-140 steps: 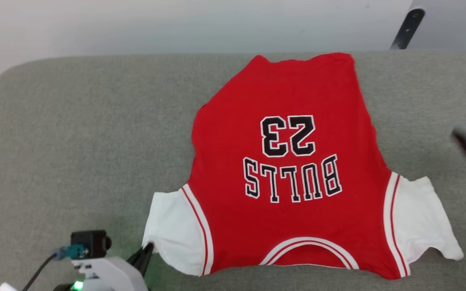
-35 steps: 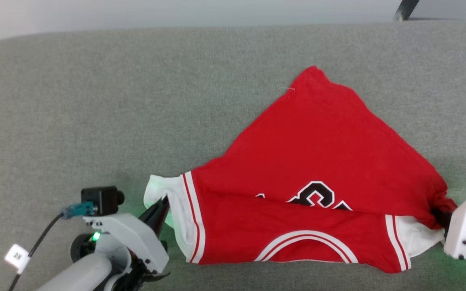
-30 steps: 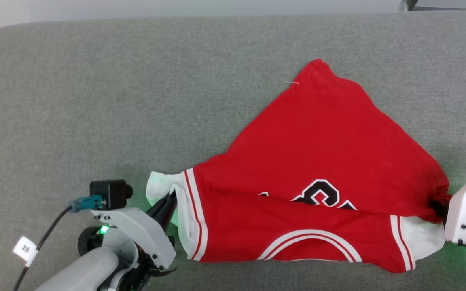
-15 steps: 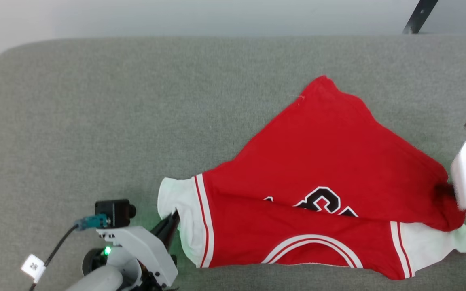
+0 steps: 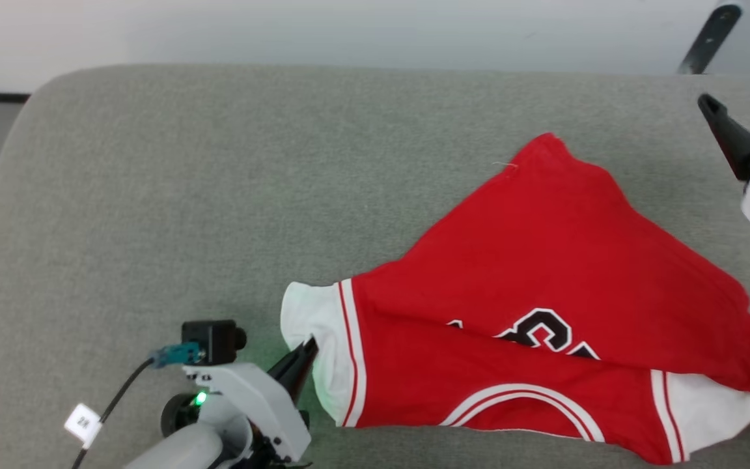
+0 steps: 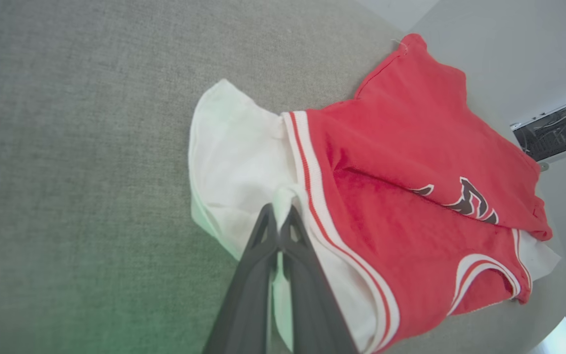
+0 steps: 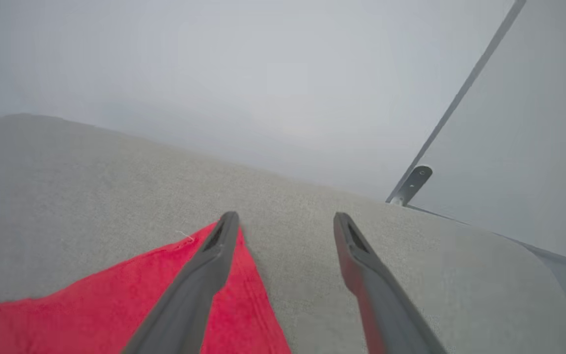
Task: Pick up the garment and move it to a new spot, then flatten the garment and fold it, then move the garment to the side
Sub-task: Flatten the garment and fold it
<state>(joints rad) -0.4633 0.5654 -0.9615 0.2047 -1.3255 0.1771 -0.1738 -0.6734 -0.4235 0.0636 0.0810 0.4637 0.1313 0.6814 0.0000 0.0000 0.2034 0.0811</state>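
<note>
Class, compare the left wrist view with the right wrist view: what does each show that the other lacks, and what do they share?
Left wrist view: the left gripper shut on the white sleeve, with striped trim and black lettering. Right wrist view: the right gripper open and holding nothing, with a metal bracket beyond the grey cushion. Shared: the red garment and the cushion.

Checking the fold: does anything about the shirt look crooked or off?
Yes. The shirt is folded on a slant, a skewed flap half covering the lettering; the left hand pinches its bunched white sleeve.
</note>
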